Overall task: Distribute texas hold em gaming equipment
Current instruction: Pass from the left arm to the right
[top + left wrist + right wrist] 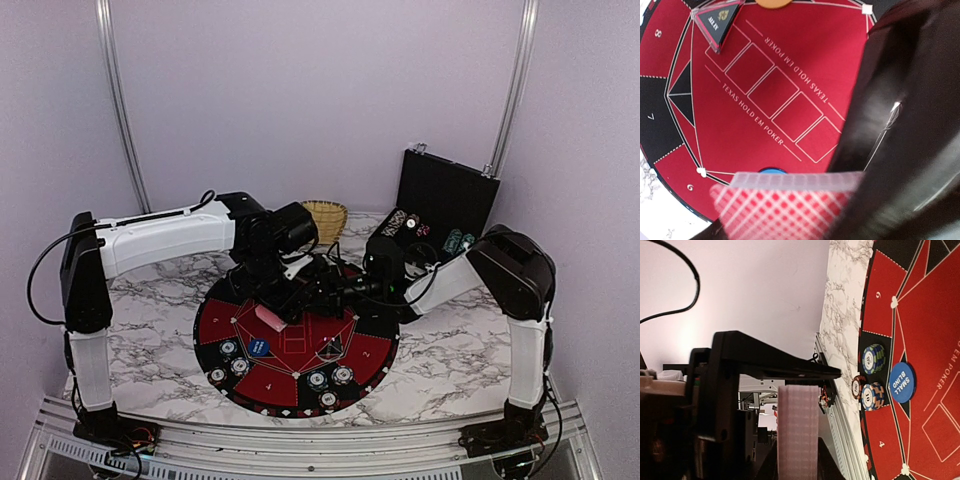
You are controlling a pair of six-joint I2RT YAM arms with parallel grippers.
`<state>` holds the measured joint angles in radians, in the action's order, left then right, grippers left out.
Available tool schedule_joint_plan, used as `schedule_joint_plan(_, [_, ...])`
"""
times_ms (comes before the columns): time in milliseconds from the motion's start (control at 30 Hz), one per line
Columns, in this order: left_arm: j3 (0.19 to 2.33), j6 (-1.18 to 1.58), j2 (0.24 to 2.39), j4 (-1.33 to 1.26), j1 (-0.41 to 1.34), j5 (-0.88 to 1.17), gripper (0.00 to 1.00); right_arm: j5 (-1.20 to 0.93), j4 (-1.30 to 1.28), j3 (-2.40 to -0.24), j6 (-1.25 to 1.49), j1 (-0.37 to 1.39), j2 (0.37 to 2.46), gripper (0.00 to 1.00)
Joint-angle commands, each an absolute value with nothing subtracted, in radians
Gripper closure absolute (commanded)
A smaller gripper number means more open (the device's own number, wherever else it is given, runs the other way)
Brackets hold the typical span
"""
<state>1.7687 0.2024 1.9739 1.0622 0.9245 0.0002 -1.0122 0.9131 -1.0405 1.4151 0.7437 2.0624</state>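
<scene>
Even soft overhead light; near cards [785,210] blurred in left wrist view; bright wall [740,285] washed out.

The round mat [300,345] is deep red and black with thin white lines and lettering. The stacked playing cards [785,215] at lower centre show a red-and-white lattice back. The round blue disc [902,382] bears white lettering. The small round chips [873,358] beside it are of mixed colours. The marble counter [450,350] is white, grey-veined.
</scene>
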Motion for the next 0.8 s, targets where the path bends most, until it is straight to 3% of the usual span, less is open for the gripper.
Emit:
schedule_joint_plan(0, [1.723,0.213,1.922,1.046,0.925,-0.024,0.18,-1.011,1.074,-1.044,1.500,0.745,2.068,1.00])
schedule_joint_plan(500, [1.669,0.210,1.852,0.956,0.925,-0.040,0.21,-0.979,1.032,-1.037,1.488,0.740,2.066,1.00])
schedule_joint_plan(767, [1.645,0.196,1.828,0.915,0.924,-0.031,0.37,-0.958,1.012,-1.028,1.483,0.741,2.061,1.00])
